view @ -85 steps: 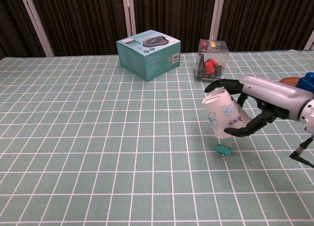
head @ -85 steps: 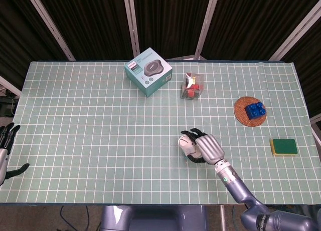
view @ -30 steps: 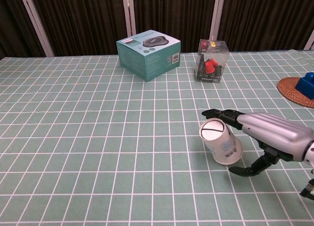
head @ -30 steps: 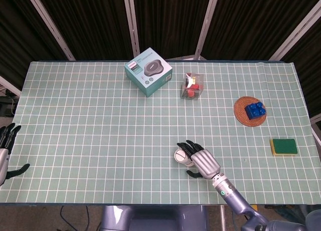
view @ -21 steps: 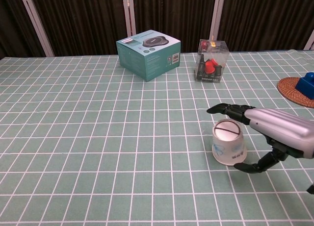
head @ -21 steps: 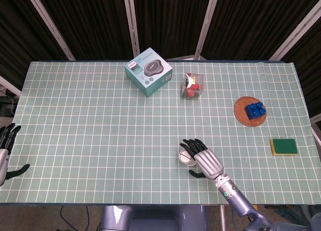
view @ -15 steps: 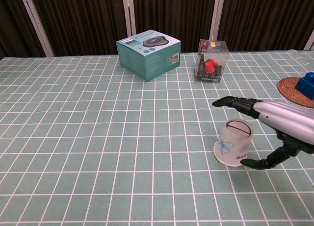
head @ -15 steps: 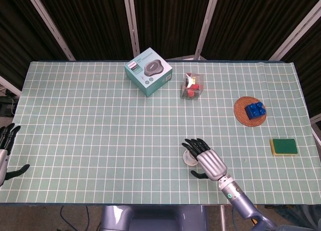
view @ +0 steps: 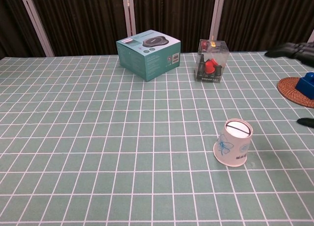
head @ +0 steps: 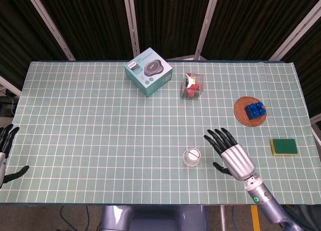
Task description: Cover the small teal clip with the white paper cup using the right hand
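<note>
Head view: white paper cup stands upside down on the table, teal clip not visible and presumably under it, right hand just right of it, fingers spread, holding nothing; left hand far off, empty.

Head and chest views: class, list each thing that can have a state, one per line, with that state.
Cup: upside down on the table, standing free.
Clip: not visible.
Right hand: fingers spread, holding nothing, clear of the cup.
Left hand: at the table's edge, holding nothing.
Teal box: closed.
Clear box: upright, red items inside.
Blue brick: on the coaster.
Sponge: lying flat.
</note>
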Motion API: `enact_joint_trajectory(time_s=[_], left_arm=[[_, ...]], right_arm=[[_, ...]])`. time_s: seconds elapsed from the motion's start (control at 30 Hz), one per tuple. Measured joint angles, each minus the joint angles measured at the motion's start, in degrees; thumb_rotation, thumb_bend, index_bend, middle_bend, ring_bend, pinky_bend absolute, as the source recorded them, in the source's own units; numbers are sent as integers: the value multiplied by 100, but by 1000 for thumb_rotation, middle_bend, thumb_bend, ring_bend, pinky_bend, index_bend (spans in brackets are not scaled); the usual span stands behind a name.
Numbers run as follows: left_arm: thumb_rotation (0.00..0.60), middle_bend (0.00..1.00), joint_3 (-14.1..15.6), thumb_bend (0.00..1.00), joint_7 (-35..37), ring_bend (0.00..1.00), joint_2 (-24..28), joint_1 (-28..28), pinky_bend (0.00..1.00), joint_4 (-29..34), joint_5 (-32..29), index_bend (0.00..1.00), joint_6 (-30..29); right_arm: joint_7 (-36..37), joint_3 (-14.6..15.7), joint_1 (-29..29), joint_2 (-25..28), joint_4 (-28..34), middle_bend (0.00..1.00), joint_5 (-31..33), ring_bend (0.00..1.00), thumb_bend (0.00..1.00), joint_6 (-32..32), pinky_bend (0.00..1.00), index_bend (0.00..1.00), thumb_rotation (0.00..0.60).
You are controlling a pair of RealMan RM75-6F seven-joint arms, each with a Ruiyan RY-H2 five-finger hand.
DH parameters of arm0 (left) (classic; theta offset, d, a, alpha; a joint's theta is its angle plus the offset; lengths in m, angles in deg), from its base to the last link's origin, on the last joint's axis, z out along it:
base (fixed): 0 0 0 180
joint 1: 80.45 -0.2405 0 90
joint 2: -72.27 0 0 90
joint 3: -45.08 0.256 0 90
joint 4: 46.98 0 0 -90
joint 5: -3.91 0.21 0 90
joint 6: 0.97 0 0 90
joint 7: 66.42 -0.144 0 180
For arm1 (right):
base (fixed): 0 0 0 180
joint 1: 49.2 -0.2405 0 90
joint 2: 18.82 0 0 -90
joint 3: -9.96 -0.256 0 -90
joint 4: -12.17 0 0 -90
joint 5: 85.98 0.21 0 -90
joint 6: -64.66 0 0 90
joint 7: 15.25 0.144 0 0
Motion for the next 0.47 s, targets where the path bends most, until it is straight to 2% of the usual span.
enact_joint_trajectory(time_s=[0.07, 0.2, 0.47], left_arm=[[600, 0, 11, 0, -1, 0, -8, -20, 0, -11, 41, 0, -39], [600, 0, 14, 0, -58, 0, -62, -42, 0, -83, 121, 0, -111], [600, 0, 13, 0, -139, 0, -261, -27, 0, -310, 328, 0, -184]], right_arm=[[-28, -30, 90, 138, -315, 0, -139, 0, 1, 355, 0, 0, 600], [103, -115, 396, 466, -633, 0, -140, 0, 0, 923, 0, 0, 600], [250, -220, 950, 713, -98, 0, 624, 0, 0, 1077, 0, 0, 600]])
